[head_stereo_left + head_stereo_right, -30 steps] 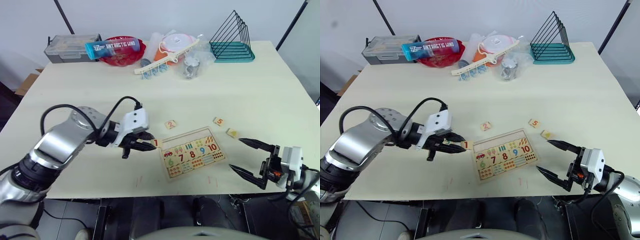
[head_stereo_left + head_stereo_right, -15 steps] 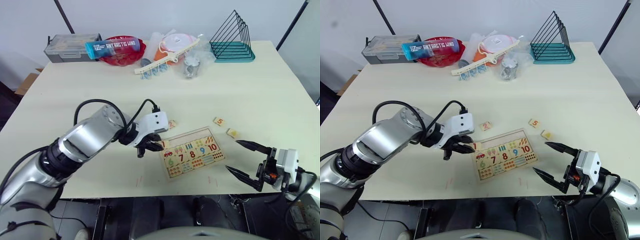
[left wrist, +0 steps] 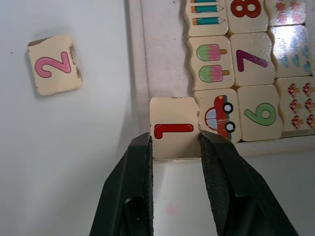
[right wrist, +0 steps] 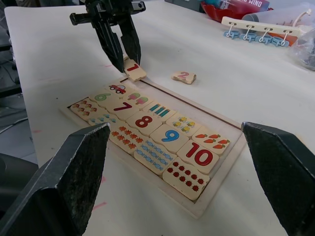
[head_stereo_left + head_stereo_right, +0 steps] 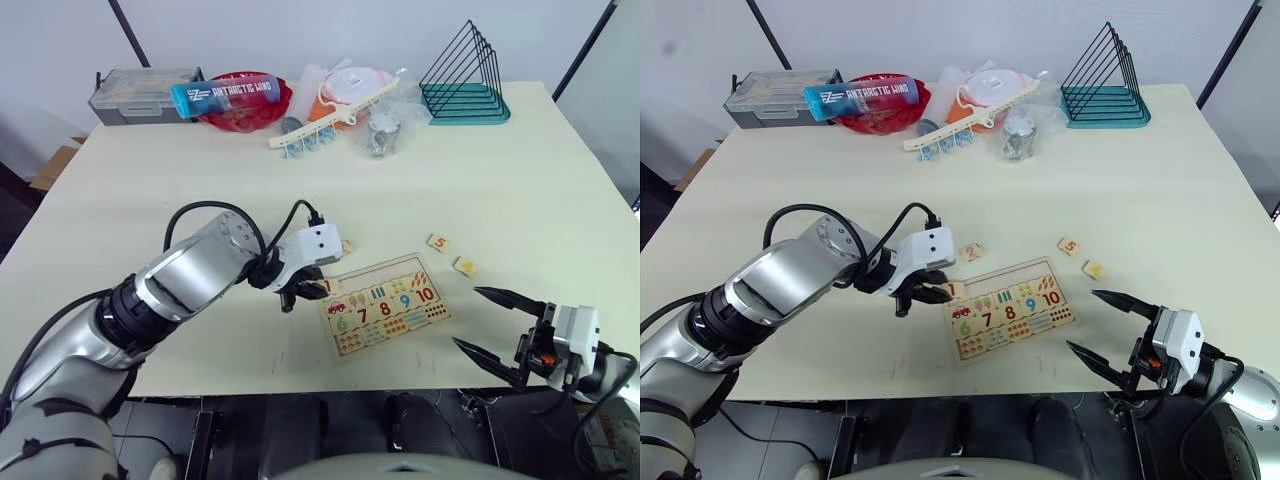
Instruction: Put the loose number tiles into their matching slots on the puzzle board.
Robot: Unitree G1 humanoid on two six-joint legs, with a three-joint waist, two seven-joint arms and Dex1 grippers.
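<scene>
The left gripper pinches the tile 1 at the puzzle board's corner slot beside the car picture, tile 2 lies just off that board end, tiles 5 and 4 off the opposite end, and the right gripper hangs wide open near the board's tile-10 end.

Left end effector is sitting right at the far-left corner of the puzzle board, pinching the 1 tile at the board's edge. The 2 tile is lying just behind the board, with the 5 tile and another pale tile off to its right. Right end effector is hanging wide open over the bench edge.
</scene>
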